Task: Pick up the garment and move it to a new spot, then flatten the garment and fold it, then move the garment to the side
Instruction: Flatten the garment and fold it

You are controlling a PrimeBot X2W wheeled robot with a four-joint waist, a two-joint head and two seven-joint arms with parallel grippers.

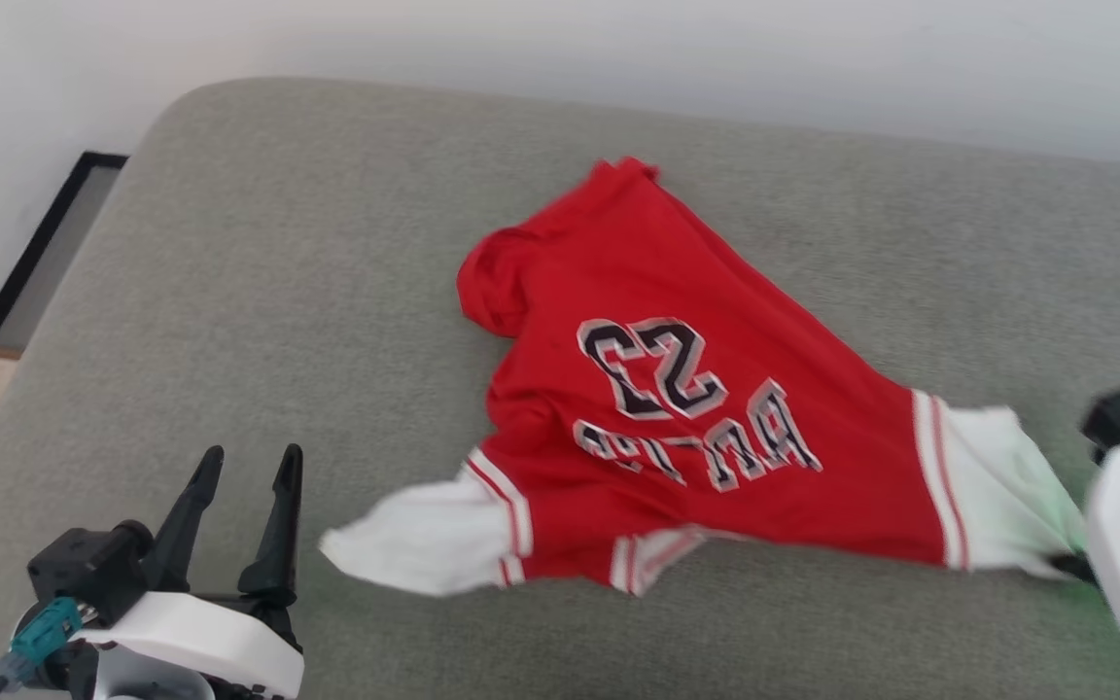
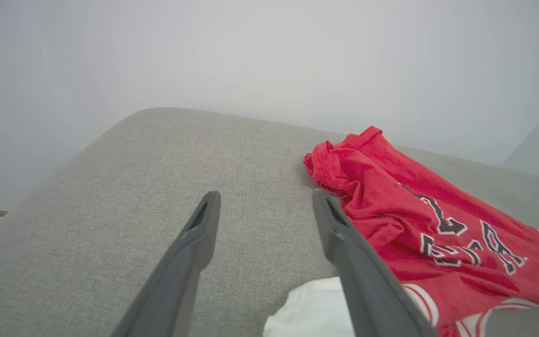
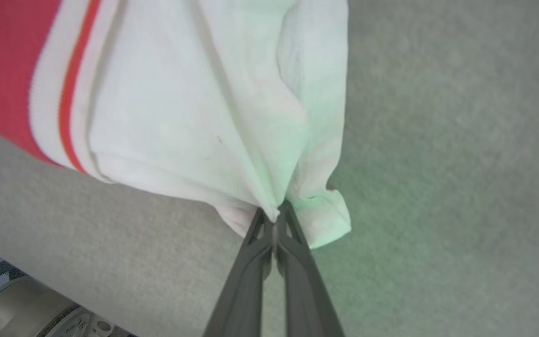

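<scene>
Garment (image 1: 677, 389) lies crumpled, so my right hand (image 3: 276, 219) clamps its white sleeve (image 3: 194, 117) to pull it flat; my left hand (image 1: 253, 457) hovers released.

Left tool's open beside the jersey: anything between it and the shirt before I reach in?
Nothing visible. Bare grey cushion alone separates the left tool from the garment and its near white sleeve. The right tool is shut on the far sleeve.
</scene>
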